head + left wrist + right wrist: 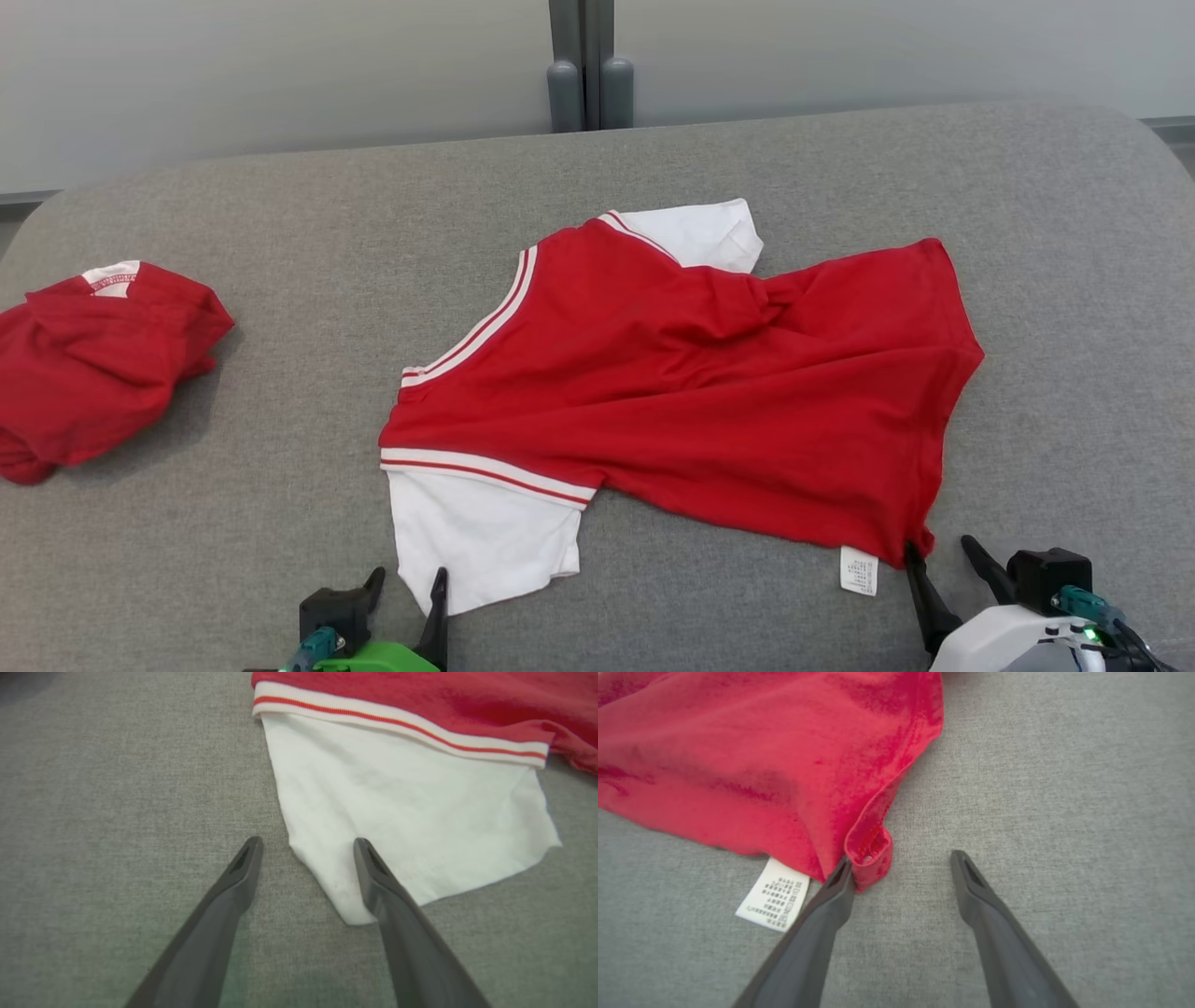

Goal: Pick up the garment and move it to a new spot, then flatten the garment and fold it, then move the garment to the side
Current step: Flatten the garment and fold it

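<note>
Garment [691, 392] lies spread on the grey cushion [280, 467], long axis running left to right across the robot's front. Left gripper [408, 574], jaws apart, straddles the white sleeve [485, 532] edge; right gripper [938, 546], jaws apart, has one finger touching the hem corner [871, 858] beside the care label [859, 569]. Open cushion lies beyond and to the right, while a second red garment [93, 364] occupies the far left.

Seemingly a bare lab or test room: a grey fabric-covered surface [280, 215], with blank pale wall panels [280, 75] and a grey post [588, 65] behind the surface.
</note>
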You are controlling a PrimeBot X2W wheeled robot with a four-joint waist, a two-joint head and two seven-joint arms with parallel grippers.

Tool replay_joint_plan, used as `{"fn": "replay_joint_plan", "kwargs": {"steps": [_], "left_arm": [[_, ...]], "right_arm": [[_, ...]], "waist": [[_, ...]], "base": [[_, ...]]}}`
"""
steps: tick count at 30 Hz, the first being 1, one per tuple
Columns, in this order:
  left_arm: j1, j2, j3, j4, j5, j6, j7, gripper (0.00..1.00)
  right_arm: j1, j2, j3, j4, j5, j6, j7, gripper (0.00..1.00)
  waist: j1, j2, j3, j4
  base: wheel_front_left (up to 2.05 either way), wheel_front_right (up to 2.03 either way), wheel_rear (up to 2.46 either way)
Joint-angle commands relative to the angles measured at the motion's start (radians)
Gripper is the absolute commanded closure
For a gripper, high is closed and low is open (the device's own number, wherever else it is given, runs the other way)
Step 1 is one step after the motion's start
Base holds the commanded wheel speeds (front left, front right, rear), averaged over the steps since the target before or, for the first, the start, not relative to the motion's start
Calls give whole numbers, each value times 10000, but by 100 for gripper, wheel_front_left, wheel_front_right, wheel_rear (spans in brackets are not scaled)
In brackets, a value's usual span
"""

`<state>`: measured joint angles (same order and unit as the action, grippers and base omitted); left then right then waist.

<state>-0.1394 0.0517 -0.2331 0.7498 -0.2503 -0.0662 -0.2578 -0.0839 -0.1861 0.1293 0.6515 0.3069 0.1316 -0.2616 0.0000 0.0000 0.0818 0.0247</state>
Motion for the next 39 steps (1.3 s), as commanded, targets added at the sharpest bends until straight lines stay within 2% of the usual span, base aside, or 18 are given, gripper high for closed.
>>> {"fn": "replay_joint_plan", "kwargs": {"steps": [1, 2, 3, 4, 5, 6, 7, 11, 17, 22, 25, 27, 31, 34, 37, 39], "left_arm": [[-87, 1, -89, 224, -140, -79, 12, 0], [-125, -4, -136, 311, -289, -132, 11, 0], [-161, -7, -214, 365, -413, -170, 24, 45], [-202, -9, -331, 402, -508, -221, 18, 69], [-246, -12, -423, 427, -630, -232, 19, 87], [-283, -18, -545, 459, -759, -238, 13, 100], [-308, -17, -630, 481, -845, -241, 4, 100], [-443, -10, -864, 315, -1231, -268, -35, 100], [-664, 15, -532, -1070, -1565, -218, -59, 100], [-1148, 80, -141, -2497, -1449, -324, -62, 100], [-1925, 253, -205, -2862, -1524, -441, 32, 100], [-2777, 393, -360, -3059, -1416, -491, 279, 100], [-4941, 636, -151, -3009, -1985, -575, 942, 100], [-6967, 807, 160, -2618, -2228, -595, 1354, 100], [-8878, 1046, 159, -2009, -1951, -582, 1660, 100], [-10254, 882, 334, -1597, -2180, -517, 1795, 100]], "right_arm": [[-149, 50, 73, 65, 157, -19, -38, 0], [-169, 91, 162, 125, 244, -19, -38, 0], [-208, 134, 244, 152, 308, -18, -33, 0], [-267, 180, 340, 169, 389, -18, -32, 8], [-308, 197, 374, 163, 481, -18, -33, 40], [-330, 202, 431, 182, 608, -18, -33, 74], [-349, 202, 508, 201, 681, -18, -32, 100], [-511, 51, 641, -90, 906, -18, -35, 100], [-490, -257, 337, -1373, 987, -18, -37, 100], [-976, -901, 344, -2505, 1262, -18, -38, 100], [-1656, -1348, 583, -2745, 1491, -18, -36, 100], [-2460, -1717, 805, -2792, 1601, -18, -36, 100], [-4555, -2364, 1331, -2444, 1908, -18, 130, 100], [-6552, -2668, 1833, -2029, 2345, -18, 467, 100], [-8442, -2948, 2380, -1416, 2818, -19, 864, 100], [-9838, -3146, 2510, -1004, 3235, -19, 1102, 100]], "waist": [[0, 0, -1, -8], [0, 0, 4, -8], [0, 0, 11, -9], [0, 0, 21, -8], [0, 0, 27, -7], [0, 0, 38, -3], [0, 0, 44, 1], [0, 0, 54, 1], [0, 0, 85, -75], [0, 0, 281, -275], [0, 0, 554, -405], [0, 0, 873, -478], [0, 0, 1679, -605], [0, 0, 2529, -738], [0, 0, 3186, -837], [0, 0, 3627, -828]], "base": [[0, 0, 0], [0, 0, 0], [0, 0, 0], [0, 0, 0], [0, 0, 0], [0, 0, 0], [0, 0, 0], [0, 0, 0], [0, 0, 0], [0, 0, 0], [0, 0, 0], [0, 0, 0], [0, 0, 0], [0, 0, 0], [0, 0, 0], [0, 0, 0]]}}
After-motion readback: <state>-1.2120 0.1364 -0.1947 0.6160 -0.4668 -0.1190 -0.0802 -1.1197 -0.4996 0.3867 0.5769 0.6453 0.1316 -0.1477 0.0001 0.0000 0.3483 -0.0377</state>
